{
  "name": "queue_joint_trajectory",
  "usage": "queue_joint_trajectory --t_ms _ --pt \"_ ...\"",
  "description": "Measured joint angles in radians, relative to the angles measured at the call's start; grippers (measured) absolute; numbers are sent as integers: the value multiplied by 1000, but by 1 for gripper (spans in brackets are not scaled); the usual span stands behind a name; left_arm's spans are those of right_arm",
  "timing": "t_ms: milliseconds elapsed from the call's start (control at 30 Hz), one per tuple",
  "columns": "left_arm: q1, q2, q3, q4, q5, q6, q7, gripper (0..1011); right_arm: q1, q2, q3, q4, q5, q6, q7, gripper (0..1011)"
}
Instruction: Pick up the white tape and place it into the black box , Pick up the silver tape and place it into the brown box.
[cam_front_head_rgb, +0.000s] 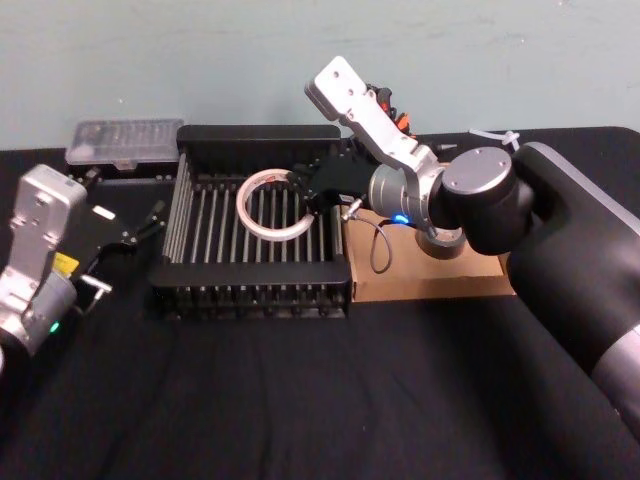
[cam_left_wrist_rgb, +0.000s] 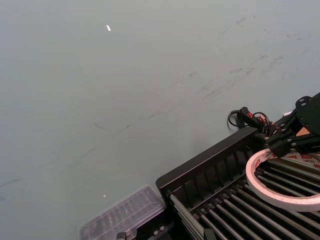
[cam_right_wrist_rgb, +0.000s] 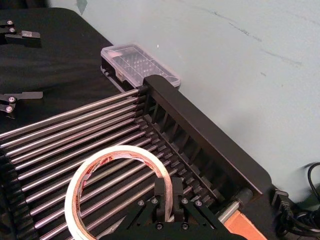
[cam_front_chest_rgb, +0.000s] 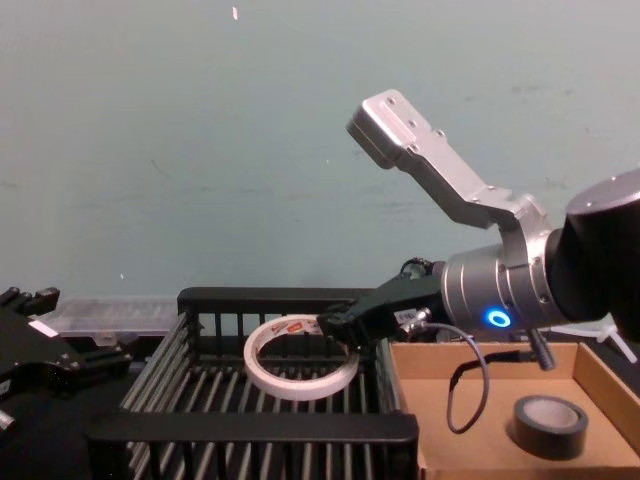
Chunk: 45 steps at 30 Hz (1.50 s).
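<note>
Two right gripper (cam_right_wrist_rgb: 166, 200) fingers (cam_right_wrist_rgb: 159, 196) pinch the white tape's (cam_right_wrist_rgb: 100, 167) rim above the black box (cam_front_head_rgb: 190, 272).

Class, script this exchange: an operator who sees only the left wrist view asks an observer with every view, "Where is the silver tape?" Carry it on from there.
Observer: The silver tape lies flat in the brown box, to the right of the black box.
Operator: Is the white tape gripped?
Observer: Yes. The right gripper is shut on the rim of the white tape, over the black box's bars.
Operator: Where is my own gripper?
Observer: The left gripper is open, parked over the table to the left of the black box.
</note>
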Motion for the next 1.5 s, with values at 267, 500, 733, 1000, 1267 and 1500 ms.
queue_joint_trajectory --t_ms 267,500,733,1000,1267,1500 --pt "0 0 0 0 0 0 0 1001 -1 1 1 0 3 0 1 188" --pt "0 0 0 0 0 0 0 1001 -1 1 1 -1 4 0 1 390" --pt "0 0 0 0 0 0 0 1001 -1 1 1 -2 5 1 2 616" --pt "0 0 0 0 0 0 0 1001 -1 1 1 -2 6 1 2 839" --pt "0 0 0 0 0 0 0 1001 -34 29 17 -73 12 9 9 1002" --pt "0 0 0 0 0 0 0 1001 -89 78 46 -187 22 31 0 1002"
